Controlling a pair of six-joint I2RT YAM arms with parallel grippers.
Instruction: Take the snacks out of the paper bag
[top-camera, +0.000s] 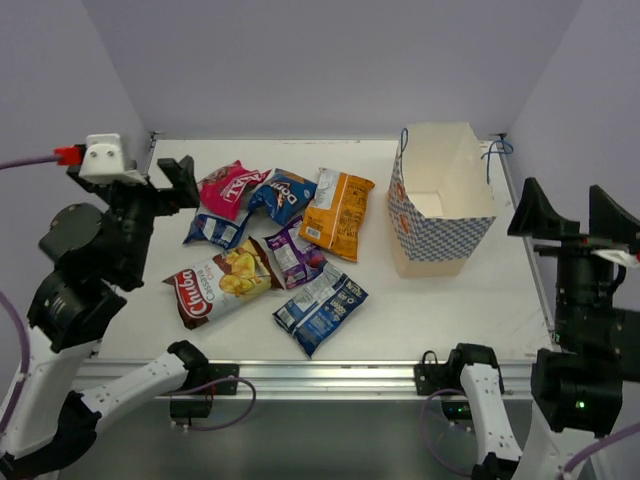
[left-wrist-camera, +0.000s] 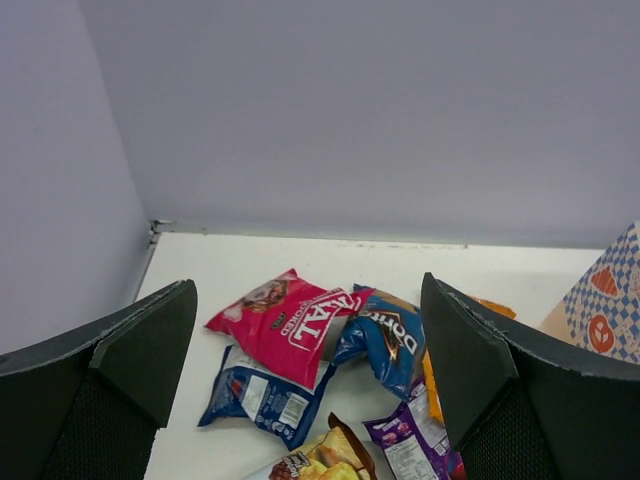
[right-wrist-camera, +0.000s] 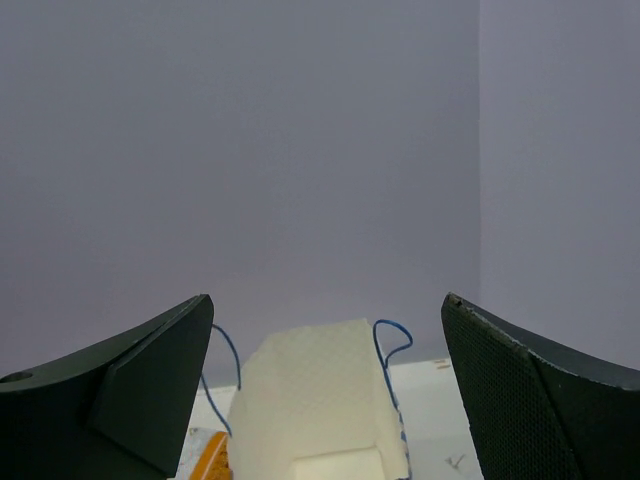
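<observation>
The checkered paper bag (top-camera: 440, 215) stands upright at the back right, its cream inside showing nothing; it also shows in the right wrist view (right-wrist-camera: 320, 400). The snacks lie in a cluster on the table left of it: pink-red packet (top-camera: 228, 187), blue packet (top-camera: 283, 194), orange packet (top-camera: 336, 213), purple packet (top-camera: 293, 252), dark blue packet (top-camera: 215, 231), blue-white packet (top-camera: 321, 305), red-brown chips bag (top-camera: 218, 280). My left gripper (top-camera: 165, 180) is open and empty, raised at the left of the packets. My right gripper (top-camera: 573, 215) is open and empty, raised right of the bag.
The white table (top-camera: 470, 300) is bounded by lilac walls at the back and both sides. A metal rail runs along the table's near edge, with both arm bases bolted to it.
</observation>
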